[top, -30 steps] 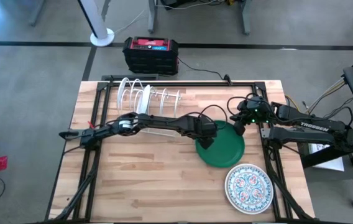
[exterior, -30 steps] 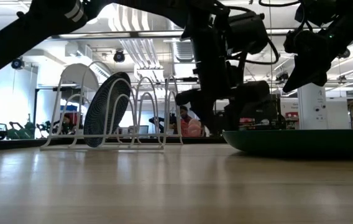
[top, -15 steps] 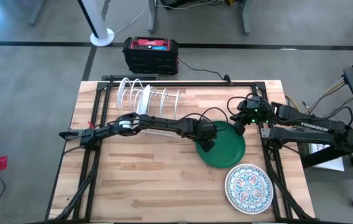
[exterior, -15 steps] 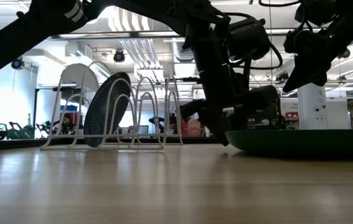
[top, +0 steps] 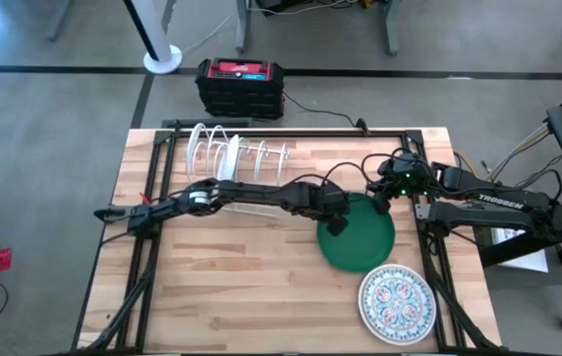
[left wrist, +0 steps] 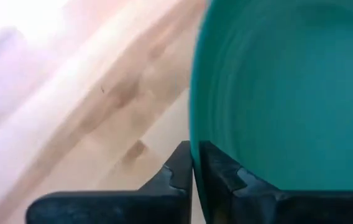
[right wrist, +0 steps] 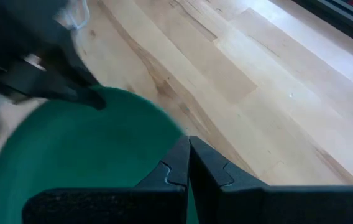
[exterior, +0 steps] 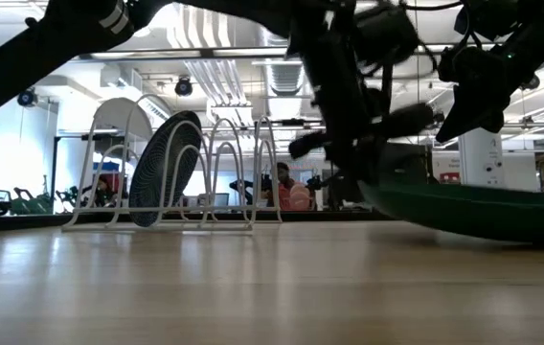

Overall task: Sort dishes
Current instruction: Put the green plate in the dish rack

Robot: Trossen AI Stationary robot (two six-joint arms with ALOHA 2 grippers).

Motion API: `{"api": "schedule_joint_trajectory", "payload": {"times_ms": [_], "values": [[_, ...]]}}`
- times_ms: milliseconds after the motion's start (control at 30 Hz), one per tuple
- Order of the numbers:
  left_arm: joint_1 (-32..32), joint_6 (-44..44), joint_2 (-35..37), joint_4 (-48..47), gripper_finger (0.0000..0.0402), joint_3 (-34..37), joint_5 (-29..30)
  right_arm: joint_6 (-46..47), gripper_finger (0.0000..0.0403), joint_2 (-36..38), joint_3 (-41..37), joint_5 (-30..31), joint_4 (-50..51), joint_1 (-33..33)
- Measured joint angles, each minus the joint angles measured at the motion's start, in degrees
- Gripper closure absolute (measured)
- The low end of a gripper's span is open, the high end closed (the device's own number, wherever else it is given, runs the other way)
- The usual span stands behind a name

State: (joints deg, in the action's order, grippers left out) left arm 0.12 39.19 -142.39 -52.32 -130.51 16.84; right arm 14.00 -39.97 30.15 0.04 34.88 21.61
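Observation:
A green plate (top: 360, 242) lies right of the table's middle, and my left gripper (top: 334, 225) is shut on its left rim. In the low view the green plate (exterior: 473, 211) is tilted, left side up. My right gripper (top: 380, 206) hangs shut above the plate's far edge, clear of it (exterior: 452, 126). A white plate with a floral pattern (top: 397, 300) lies flat near the table's front right. A dark ribbed plate (exterior: 165, 168) stands on edge in the white wire rack (top: 236, 160) at the far left. My left gripper pinches the green plate's left rim (left wrist: 194, 134) between its two fingers, one on the upper face and one on the underside. The fingers come from the table's left, slanting down. The plate is tilted, its held side raised and its right side low over the table.
A black and red box (top: 239, 84) sits on the floor beyond the far edge. Bare wood (top: 232, 287) spreads over the near left of the table. Black frame rails (top: 152, 198) run along the table's left and right sides.
My left gripper has shut on the green plate's left rim and risen with it. The plate, flat on the table a second ago, now tilts with its left side lifted and has shifted slightly toward the right edge.

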Motion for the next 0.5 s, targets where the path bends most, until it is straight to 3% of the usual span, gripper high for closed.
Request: {"api": "schedule_joint_trajectory", "payload": {"times_ms": [100, 500], "values": [[-0.8, -1.1, 0.0, -5.2, 0.04, -4.6, 1.8, 0.0, 0.0403, 0.0, 0.0, 0.0, 0.0, 0.0], [-2.2, -0.6, 4.2, -8.9, 0.0401, -4.2, 11.4, -0.1, 0.0403, 0.0, 0.0, 0.0, -0.4, 0.0]]}}
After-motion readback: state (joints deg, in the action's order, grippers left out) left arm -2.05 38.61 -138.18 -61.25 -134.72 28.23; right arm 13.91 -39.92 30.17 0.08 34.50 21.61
